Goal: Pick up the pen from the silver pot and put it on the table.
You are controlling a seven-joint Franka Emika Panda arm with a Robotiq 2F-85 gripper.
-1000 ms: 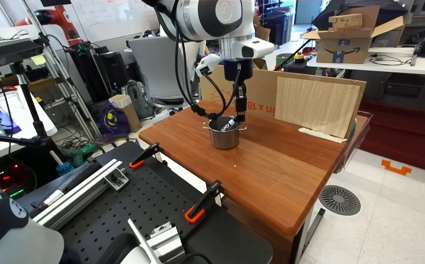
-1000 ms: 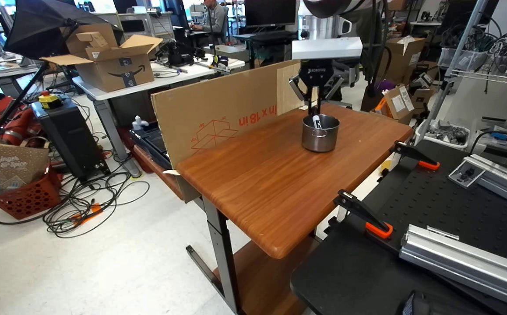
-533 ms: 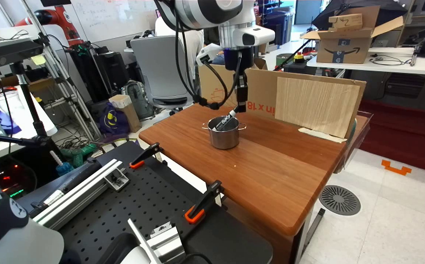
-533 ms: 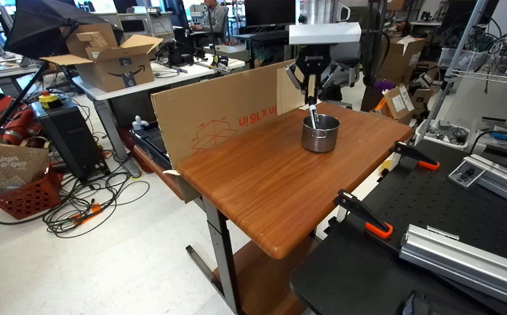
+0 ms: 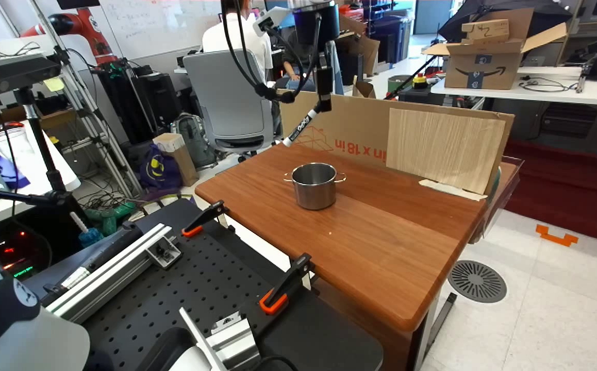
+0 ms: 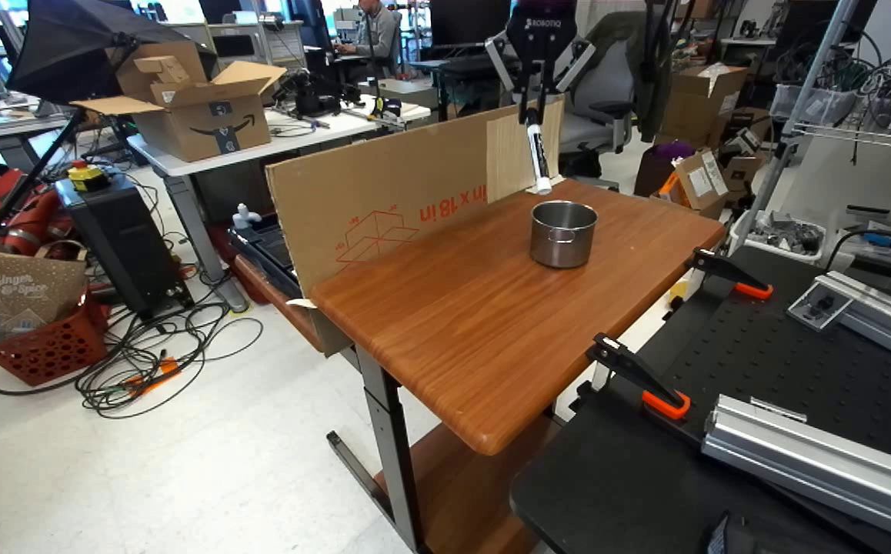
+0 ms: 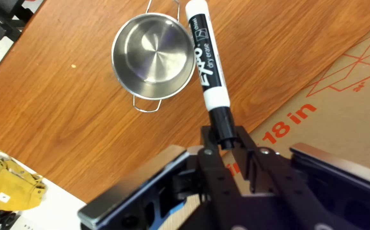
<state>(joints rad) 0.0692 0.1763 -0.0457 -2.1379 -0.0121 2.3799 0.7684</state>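
While your jaws hang in the air above the desk, they stand almost together, parted only by the thickness of the pen, and grip it at its black end. You hold the pen tilted: in an exterior view it slants down toward the left of the frame, its white end lowest, clear of both the desk and the silver pot. In the wrist view you can read white lettering, "EXPO dry erase", on the black band along its barrel; a white collar divides that band from the gripped end. The same view sets the pen across part of the silver pot's rim, an overlap along your line of sight only. Two-handled and upright, the silver pot rests on the desk, its inner base showing to you as bright metal. Along one long edge of the desk stands a cardboard sheet, printed in red with "18 in", and a pale wooden board is set flat against it. Beside the opposite edge you find the black perforated bench, bearing two orange-tipped clamps. Past the desk's margin, at the lower left of the wrist view, lies a yellow bag.
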